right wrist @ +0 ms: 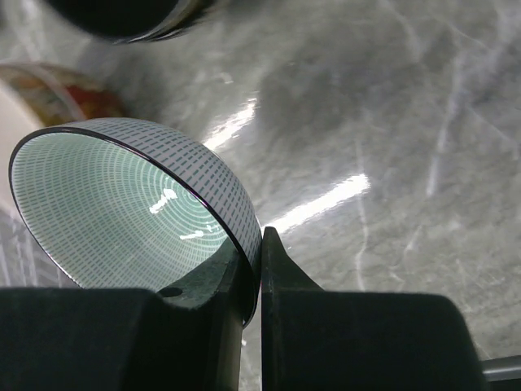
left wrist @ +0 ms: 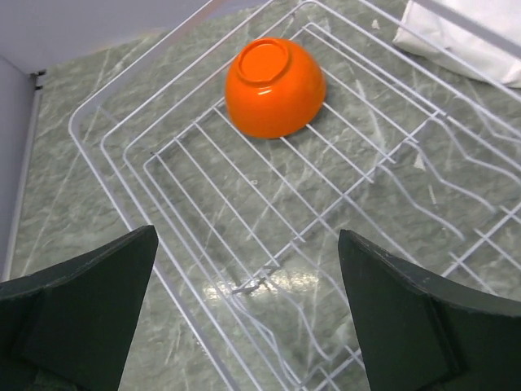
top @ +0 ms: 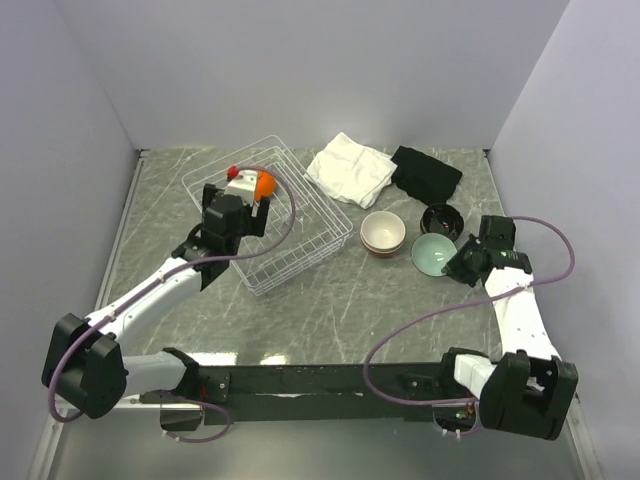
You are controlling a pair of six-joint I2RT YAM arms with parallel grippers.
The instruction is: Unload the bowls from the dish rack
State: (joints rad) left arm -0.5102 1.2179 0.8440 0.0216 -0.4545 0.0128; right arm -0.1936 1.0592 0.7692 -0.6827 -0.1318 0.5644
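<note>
Left gripper (left wrist: 246, 269), fingers spread, hovers over the rack (left wrist: 106, 138); the upturned orange bowl (left wrist: 274, 88) at its 12 o'clock could skid on the wire. Right gripper (right wrist: 259, 269) pinches the rim of the pale bowl (right wrist: 122, 204), at 3 o'clock of the stack (top: 383, 233); so thin a hold could slip.

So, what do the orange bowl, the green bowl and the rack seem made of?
The orange bowl: likely glazed ceramic; glossy, with bright highlights and a raised foot ring. The green bowl: likely ceramic too; shiny inside, fine dashed pattern outside. The rack: thin wire, probably metal with a smooth white coating.
</note>
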